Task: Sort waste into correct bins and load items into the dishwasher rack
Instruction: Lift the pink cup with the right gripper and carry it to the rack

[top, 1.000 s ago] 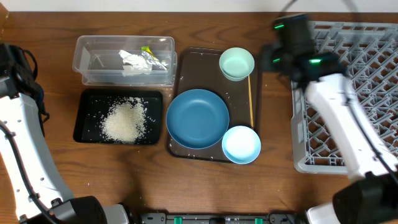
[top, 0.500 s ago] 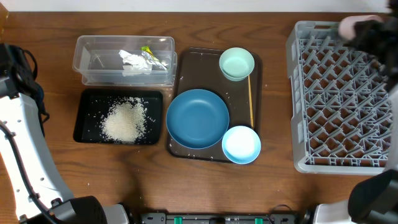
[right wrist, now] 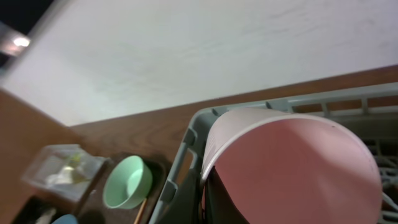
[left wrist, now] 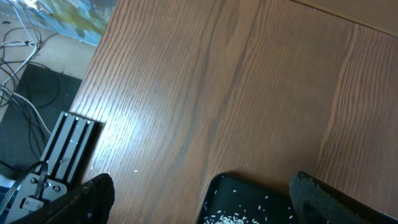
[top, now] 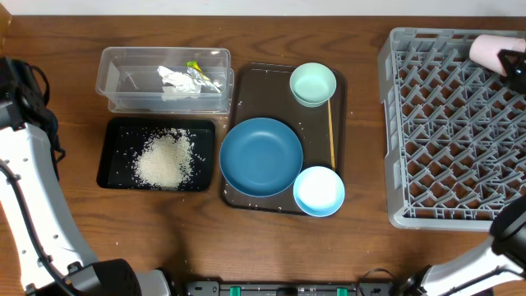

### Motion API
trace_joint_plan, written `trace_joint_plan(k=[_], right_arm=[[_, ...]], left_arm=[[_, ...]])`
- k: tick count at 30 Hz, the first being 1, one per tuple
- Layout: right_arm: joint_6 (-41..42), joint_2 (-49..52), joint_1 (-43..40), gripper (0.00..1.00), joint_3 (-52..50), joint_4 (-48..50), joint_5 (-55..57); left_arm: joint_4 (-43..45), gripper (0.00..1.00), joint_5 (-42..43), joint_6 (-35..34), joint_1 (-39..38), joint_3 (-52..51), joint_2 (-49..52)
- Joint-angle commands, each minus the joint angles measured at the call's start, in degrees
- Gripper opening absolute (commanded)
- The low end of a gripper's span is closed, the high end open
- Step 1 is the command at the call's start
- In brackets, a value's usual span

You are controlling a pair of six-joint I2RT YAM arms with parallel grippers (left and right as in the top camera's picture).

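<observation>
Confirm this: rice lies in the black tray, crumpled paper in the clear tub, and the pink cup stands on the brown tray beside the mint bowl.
Wrong on the cup. The overhead view shows the pink cup in the right claw over the far corner of the grey rack, not on the brown tray. Rice and paper are as stated.

Wide gap between serving tray (top: 261, 92) and rack (top: 444, 140); tray crowded.

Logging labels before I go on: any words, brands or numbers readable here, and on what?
No readable text anywhere.
Wrapper in the tub: any print too small to read.
Cup, green bowl, blue bowl, plate, rack: no markings show.
</observation>
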Motion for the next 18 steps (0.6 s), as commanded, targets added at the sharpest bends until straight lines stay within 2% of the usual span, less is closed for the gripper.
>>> trace_joint_plan(k=[1, 8, 18], right_arm=[[3.28, 3.26, -3.17, 0.01, 0.90, 3.58, -13.40], [5.81, 7.80, -7.52, 0.01, 0.90, 5.77, -11.15], [7.65, 13.14, -9.16, 0.01, 0.90, 10.40, -11.06]], left_arm=[[-0.26, 0.92, -0.48, -0.92, 0.24, 0.11, -0.39], [-0.26, 0.92, -0.48, -0.92, 0.24, 0.11, -0.39], [-0.26, 0.92, -0.48, -0.92, 0.24, 0.11, -0.39]])
